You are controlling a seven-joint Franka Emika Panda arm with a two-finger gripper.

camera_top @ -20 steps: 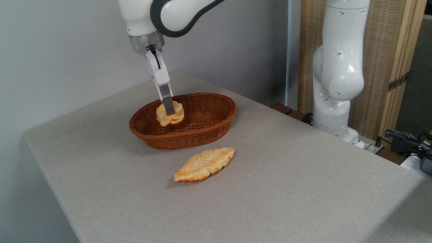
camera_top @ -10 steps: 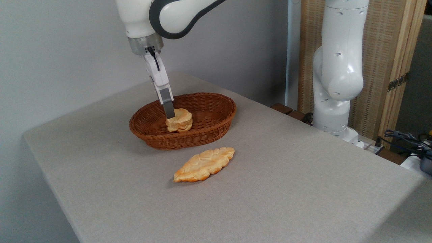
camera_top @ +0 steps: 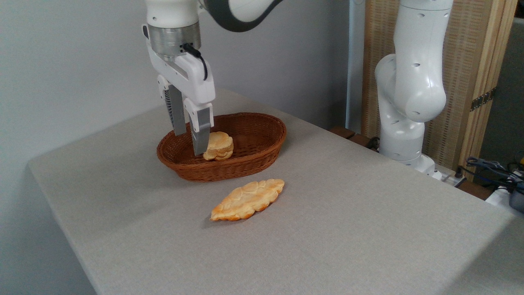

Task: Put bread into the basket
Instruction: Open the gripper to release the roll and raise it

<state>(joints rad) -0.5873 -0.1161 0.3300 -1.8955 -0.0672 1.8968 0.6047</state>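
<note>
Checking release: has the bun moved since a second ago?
Yes. The bun shifted right and down, from held at the left-centre to lying on the basket floor. The gripper is open beside it.

- The basket point(camera_top: 249, 157) is woven of reddish-brown wicker, ribbed and faintly shiny.
- The bread point(camera_top: 218, 146) is seen with a golden, matt crust (lobed at the edges).
- The surface point(camera_top: 368, 229) is grey, matt and finely grained.
- The gripper point(camera_top: 190, 143) is cased in glossy white plastic, with dull grey jaws under a brushed metal collar.
- The braided loaf point(camera_top: 247, 199) is glazed golden-orange.
</note>
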